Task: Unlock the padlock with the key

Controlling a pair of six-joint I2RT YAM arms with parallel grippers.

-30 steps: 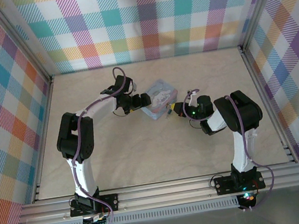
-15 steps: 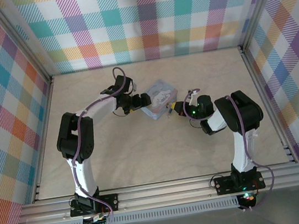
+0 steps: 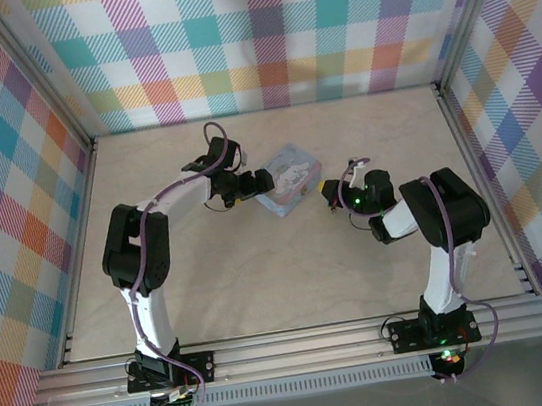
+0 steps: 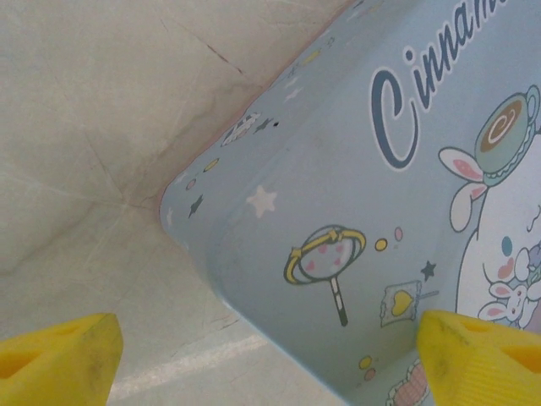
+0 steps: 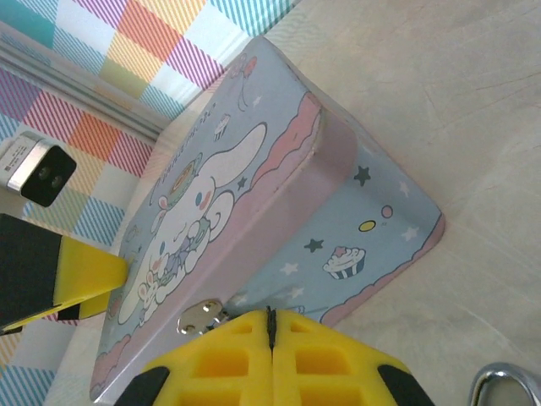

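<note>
Blue box (image 4: 338, 211) lies on the tabletop (image 4: 84, 127); the left hand (image 4: 270, 355) is spread wide astride its corner, the right hand (image 5: 270, 338) pressed together nearby.

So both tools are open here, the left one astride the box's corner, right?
Not both. The left tool is open astride the corner of the box, but the right tool is shut: the right wrist view shows its yellow fingers pressed together beside the box.

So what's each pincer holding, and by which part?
Left pincer: open, straddling the box's corner, clamping nothing. Right pincer: shut; whether it pinches the key cannot be told.
</note>
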